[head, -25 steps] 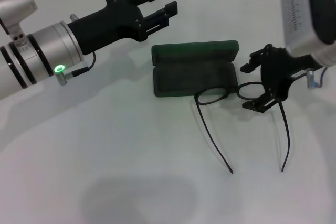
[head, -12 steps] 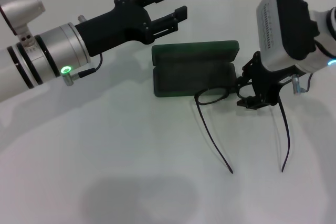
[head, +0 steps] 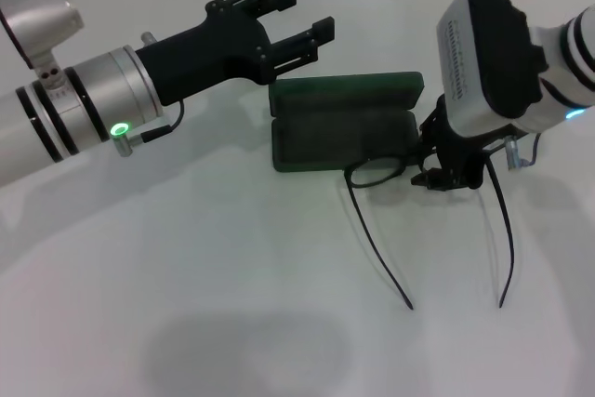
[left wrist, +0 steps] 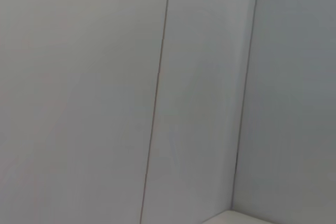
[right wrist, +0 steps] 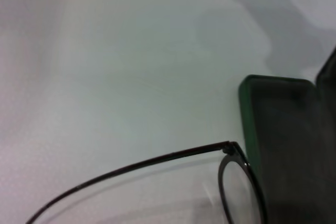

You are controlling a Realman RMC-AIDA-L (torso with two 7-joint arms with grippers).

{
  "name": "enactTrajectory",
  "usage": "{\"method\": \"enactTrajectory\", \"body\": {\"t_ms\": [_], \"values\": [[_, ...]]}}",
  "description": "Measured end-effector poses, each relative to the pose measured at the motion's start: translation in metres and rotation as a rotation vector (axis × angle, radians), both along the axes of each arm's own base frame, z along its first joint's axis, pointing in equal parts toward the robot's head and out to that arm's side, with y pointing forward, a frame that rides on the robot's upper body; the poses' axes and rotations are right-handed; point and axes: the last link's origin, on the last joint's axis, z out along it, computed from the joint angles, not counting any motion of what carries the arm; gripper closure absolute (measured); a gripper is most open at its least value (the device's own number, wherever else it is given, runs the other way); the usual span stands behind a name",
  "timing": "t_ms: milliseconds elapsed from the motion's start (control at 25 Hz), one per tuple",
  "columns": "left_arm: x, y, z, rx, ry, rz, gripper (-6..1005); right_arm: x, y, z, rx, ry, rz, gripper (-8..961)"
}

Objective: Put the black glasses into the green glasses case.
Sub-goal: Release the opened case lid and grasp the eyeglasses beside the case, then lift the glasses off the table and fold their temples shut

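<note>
The green glasses case is seen lying open on the white table, its lid standing up along the far edge and its dark-lined tray facing upward; nothing is seen fully inside the tray. The black glasses are found at the case's near right corner, one lens overlapping the tray's front rim, while the two long temple arms are stretched out across the table toward the robot. The right gripper is lowered over the right half of the frame, beside the case's right end; whether its fingers are closed on the frame cannot be told, since they are hidden under the wrist. The left gripper is held above the table behind the case's far left corner, with its fingers spread apart and nothing between them.
</note>
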Motion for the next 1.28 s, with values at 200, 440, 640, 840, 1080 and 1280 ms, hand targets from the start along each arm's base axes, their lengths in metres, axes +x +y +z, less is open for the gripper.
{"method": "enactTrajectory", "body": {"t_ms": [200, 440, 640, 840, 1080, 1280], "values": [[0.003, 0.0, 0.001, -0.007, -0.014, -0.005, 277, 0.001, -0.003, -0.003, -0.011, -0.013, 0.007, 612], [0.003, 0.0, 0.002, -0.004, -0.011, -0.014, 279, 0.0, -0.003, 0.005, 0.007, 0.015, -0.006, 723], [0.008, -0.006, 0.003, -0.026, -0.034, -0.06, 280, 0.004, -0.006, 0.028, 0.044, 0.108, -0.048, 840], [0.02, -0.034, 0.02, -0.097, -0.124, -0.258, 283, 0.016, -0.011, 0.062, 0.116, 0.357, -0.111, 858], [0.032, -0.045, 0.033, -0.248, -0.132, -0.402, 287, 0.045, -0.009, 0.098, 0.233, 0.83, -0.24, 889], [0.045, -0.038, 0.024, -0.359, -0.081, -0.42, 287, 0.064, -0.015, 0.097, 0.238, 0.999, -0.291, 914]]}}
